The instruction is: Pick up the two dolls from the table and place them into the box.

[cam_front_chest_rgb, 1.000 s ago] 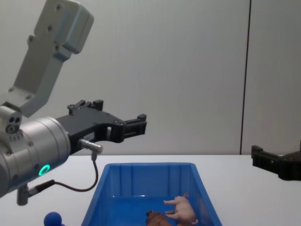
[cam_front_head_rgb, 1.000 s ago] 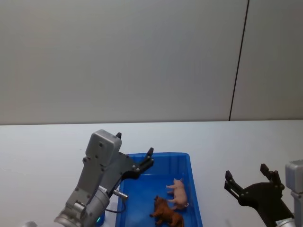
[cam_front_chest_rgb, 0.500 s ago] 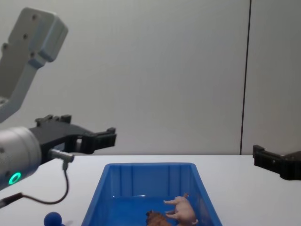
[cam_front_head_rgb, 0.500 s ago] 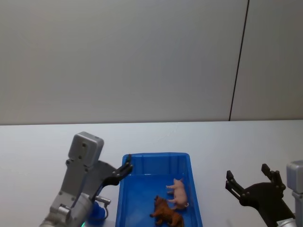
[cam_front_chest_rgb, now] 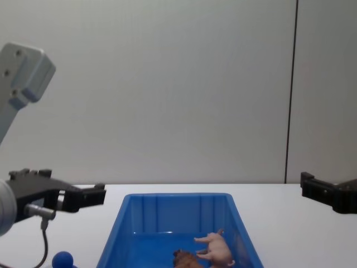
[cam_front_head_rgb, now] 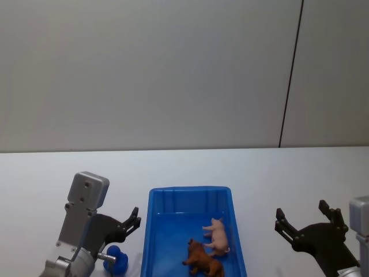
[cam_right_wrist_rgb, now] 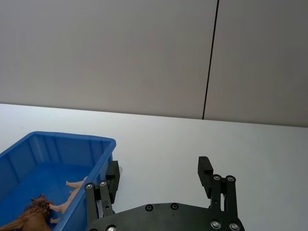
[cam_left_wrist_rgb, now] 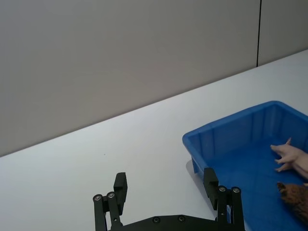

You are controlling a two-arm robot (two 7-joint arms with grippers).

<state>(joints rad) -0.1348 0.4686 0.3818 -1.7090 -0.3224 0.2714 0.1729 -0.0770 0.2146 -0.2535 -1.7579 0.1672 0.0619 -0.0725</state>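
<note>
Just to the right of the left claw stands the blue box, on the white counter. The left claw hangs above the counter beside the box's left wall, outside the rim. Its two black fingers are spread wide, with only bare counter between them. Below and slightly to the left of this claw, a round dark blue ball-topped object rests on the counter.

Inside the box, to the right of the left claw and lower than it, lie both dolls. The pale pink pig is toward the box's right wall, and the brown lion lies just beside it, nearer the robot; whether the two touch cannot be told.

The right claw is parked well to the right of the box, above open counter, with the box and the dolls off to its left. Its fingers are likewise spread wide apart and hold nothing.
</note>
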